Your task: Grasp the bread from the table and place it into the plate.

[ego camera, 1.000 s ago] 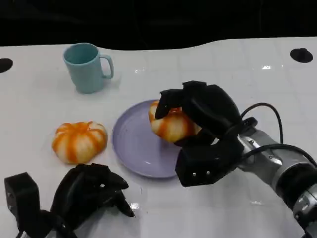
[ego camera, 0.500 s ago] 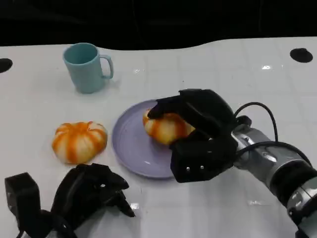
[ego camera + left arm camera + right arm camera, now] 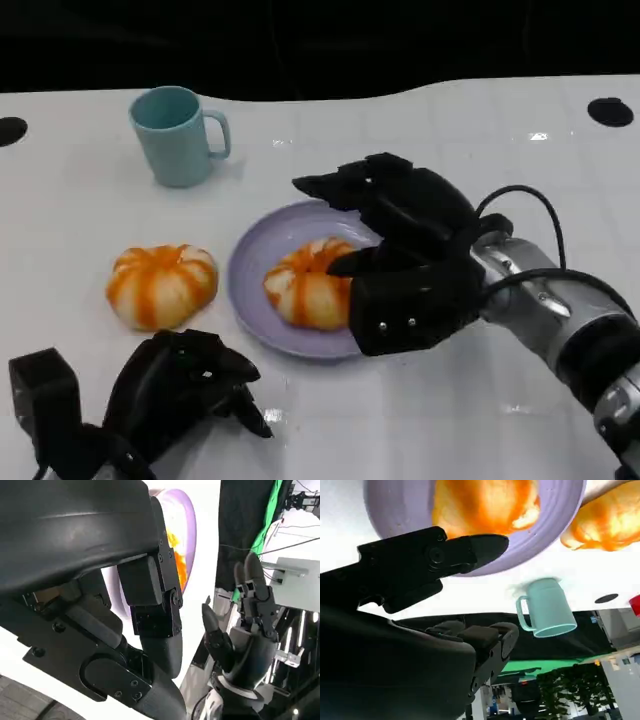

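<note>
An orange-and-white striped bread lies on the purple plate, toward its middle. My right hand hovers just to the right of it with its fingers spread apart, holding nothing. The right wrist view shows the same bread on the plate beyond my fingers. A second striped bread rests on the white table to the left of the plate. My left hand rests low at the near left, fingers curled in with nothing in them.
A teal mug stands at the back left, its handle to the right. The table's far edge meets a dark background. A black cable loops over my right wrist. Dark round marks sit at the far left and far right corners.
My right hand lowered the bread onto the plate and let go; its fingers have spread apart and the bread now lies further left on the plate. The left hand has not moved.
</note>
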`<state>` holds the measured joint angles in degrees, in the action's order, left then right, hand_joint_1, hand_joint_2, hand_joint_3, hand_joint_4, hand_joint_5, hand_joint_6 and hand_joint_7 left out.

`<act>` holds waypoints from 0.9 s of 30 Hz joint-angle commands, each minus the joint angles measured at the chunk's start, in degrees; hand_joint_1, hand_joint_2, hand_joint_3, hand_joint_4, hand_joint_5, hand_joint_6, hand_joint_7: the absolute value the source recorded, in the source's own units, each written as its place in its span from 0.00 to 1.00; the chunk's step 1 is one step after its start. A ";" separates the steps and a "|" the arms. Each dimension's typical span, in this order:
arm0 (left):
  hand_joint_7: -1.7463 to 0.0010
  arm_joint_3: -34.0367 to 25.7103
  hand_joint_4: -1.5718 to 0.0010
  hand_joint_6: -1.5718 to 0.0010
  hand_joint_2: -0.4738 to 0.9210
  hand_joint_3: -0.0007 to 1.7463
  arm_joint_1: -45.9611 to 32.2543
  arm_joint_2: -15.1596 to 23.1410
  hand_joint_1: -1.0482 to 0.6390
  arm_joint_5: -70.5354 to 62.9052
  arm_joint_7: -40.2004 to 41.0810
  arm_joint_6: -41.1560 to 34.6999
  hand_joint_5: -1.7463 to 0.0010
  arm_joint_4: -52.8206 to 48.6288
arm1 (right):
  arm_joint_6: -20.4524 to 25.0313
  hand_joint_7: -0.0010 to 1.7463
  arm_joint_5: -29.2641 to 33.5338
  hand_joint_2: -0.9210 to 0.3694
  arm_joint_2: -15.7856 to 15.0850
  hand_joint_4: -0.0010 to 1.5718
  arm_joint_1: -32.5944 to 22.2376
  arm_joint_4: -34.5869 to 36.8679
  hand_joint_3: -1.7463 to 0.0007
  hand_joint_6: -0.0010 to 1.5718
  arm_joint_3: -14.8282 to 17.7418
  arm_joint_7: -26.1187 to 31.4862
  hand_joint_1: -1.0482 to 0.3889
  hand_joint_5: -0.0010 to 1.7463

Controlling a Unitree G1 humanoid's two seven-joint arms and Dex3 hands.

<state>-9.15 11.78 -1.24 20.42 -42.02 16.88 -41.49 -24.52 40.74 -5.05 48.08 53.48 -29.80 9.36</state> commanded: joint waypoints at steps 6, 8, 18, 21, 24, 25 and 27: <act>0.89 -0.18 0.00 0.00 0.86 0.00 -0.54 0.60 0.00 -0.16 0.64 -0.01 0.66 0.33 | -0.82 0.01 -3.18 0.00 -5.80 0.01 -6.45 -10.58 0.94 0.20 2.73 -2.78 0.26 0.32; 0.89 -0.21 0.00 0.00 0.86 0.00 -0.45 0.53 0.00 -0.22 0.88 -0.02 0.66 0.18 | -1.89 0.02 -3.88 0.00 -6.75 0.03 -8.46 -12.79 0.95 0.22 3.80 -1.87 0.30 0.35; 0.89 -0.25 0.00 0.00 0.86 0.00 -0.30 0.53 0.00 -0.35 1.38 -0.11 0.66 0.18 | -7.42 0.08 -6.33 0.03 -10.60 0.21 -20.29 -24.84 0.99 0.39 9.46 3.97 0.50 0.42; 0.89 -0.26 0.00 0.00 0.86 0.00 -0.24 0.48 0.00 -0.20 1.30 -0.13 0.66 0.11 | -9.16 0.12 -6.77 0.03 -11.61 0.28 -24.09 -28.57 0.99 0.46 11.31 5.36 0.57 0.44; 0.89 -0.26 0.00 0.00 0.86 0.00 -0.11 0.46 0.00 -0.22 1.37 -0.20 0.66 -0.06 | -11.22 0.15 -6.86 0.02 -12.90 0.37 -27.49 -31.73 0.99 0.52 13.11 6.61 0.60 0.47; 0.89 -0.21 0.00 0.00 0.86 0.00 -0.07 0.46 0.00 -0.34 1.52 -0.13 0.66 -0.12 | -11.75 0.16 -7.00 0.02 -13.16 0.39 -28.27 -32.38 0.99 0.54 13.62 6.80 0.61 0.48; 0.89 -0.19 0.00 0.00 0.86 0.00 0.06 0.37 0.00 -0.44 1.73 -0.03 0.66 -0.30 | -12.72 0.18 -7.45 0.02 -13.60 0.45 -29.95 -33.56 0.99 0.57 14.81 7.29 0.63 0.54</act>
<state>-9.13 11.84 -1.43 20.36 -41.08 16.85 -41.64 -35.84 34.61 -16.98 20.10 21.92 -17.12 15.48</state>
